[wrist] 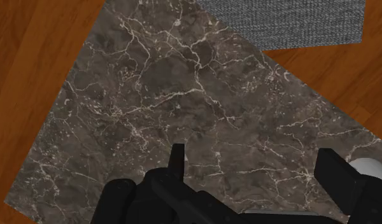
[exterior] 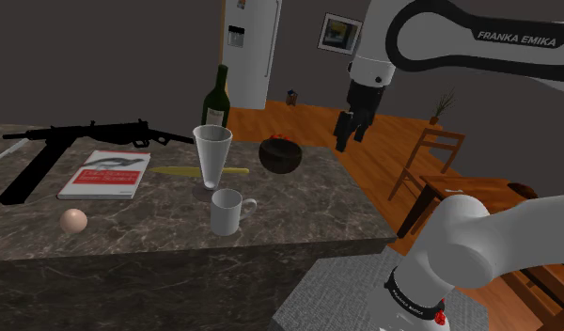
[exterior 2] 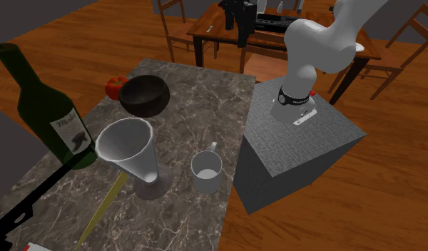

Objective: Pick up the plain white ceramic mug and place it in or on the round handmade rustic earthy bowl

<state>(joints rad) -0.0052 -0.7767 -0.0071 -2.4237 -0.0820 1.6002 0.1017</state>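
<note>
Watching the shoulder view first, I see the white mug (exterior: 227, 211) upright by the near edge of the marble tabletop (exterior: 318, 202), handle toward that view's right. The dark round bowl (exterior: 279, 155) sits farther back, apart from it. The jaws hang high above the far right corner, over neither. A tall clear glass (exterior: 212, 155) stands just on the mug's far side. My worry is that a descent coming in from the far side clips the glass and topples it. I count one mug, one bowl, one glass, one green bottle (exterior: 215, 99), one book (exterior: 103, 175), one egg (exterior: 73, 220) and one black gun (exterior: 92, 136).

In the second exterior view the mug (exterior 2: 206, 172) is just right of the glass (exterior 2: 127, 146). One red fruit (exterior 2: 115, 86) lies close against the bowl (exterior 2: 144, 95) on its left. A careless placing could nudge the fruit off the edge, and the mug may tip on the bowl's curved inside.

In the wrist view the jaws stand wide apart with nothing between them, bare tabletop (wrist: 183, 95) below.
</note>
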